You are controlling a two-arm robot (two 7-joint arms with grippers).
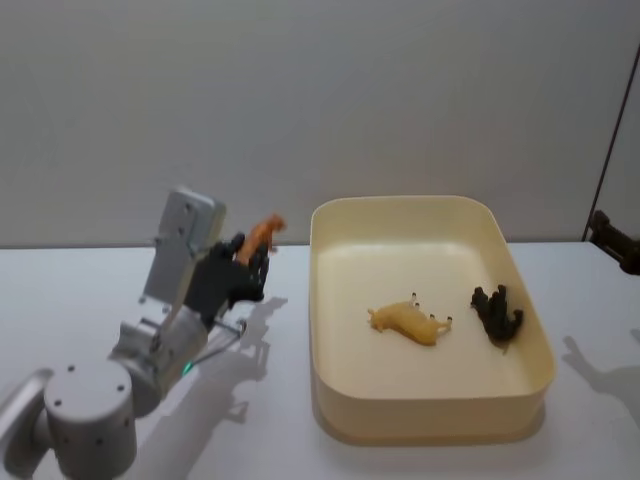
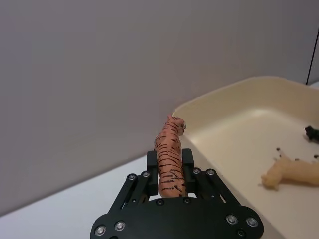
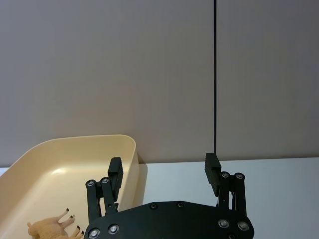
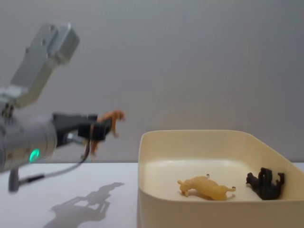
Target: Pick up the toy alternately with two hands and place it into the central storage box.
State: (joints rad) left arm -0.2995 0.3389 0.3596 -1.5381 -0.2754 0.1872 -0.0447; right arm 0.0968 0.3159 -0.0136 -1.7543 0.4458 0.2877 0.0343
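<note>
An orange striped tiger toy (image 2: 169,160) is held in the air to the left of the storage box, my left gripper (image 2: 169,167) shut on its body. The tiger (image 1: 262,233) pokes out past the left gripper (image 1: 243,262) just outside the box's left wall; from the chest view the tiger (image 4: 108,122) hangs above rim height. The cream-yellow storage box (image 1: 330,300) holds a yellow animal figure (image 1: 409,321) and a black animal figure (image 1: 498,312). My right gripper (image 3: 163,174) is open and holds nothing, raised beside the box's right side (image 1: 612,240).
The box (image 4: 199,137) stands on a white table (image 1: 80,290) with a grey wall behind. The left arm (image 1: 160,340) with its green ring (image 4: 34,155) stretches over the table's left part and casts a shadow there.
</note>
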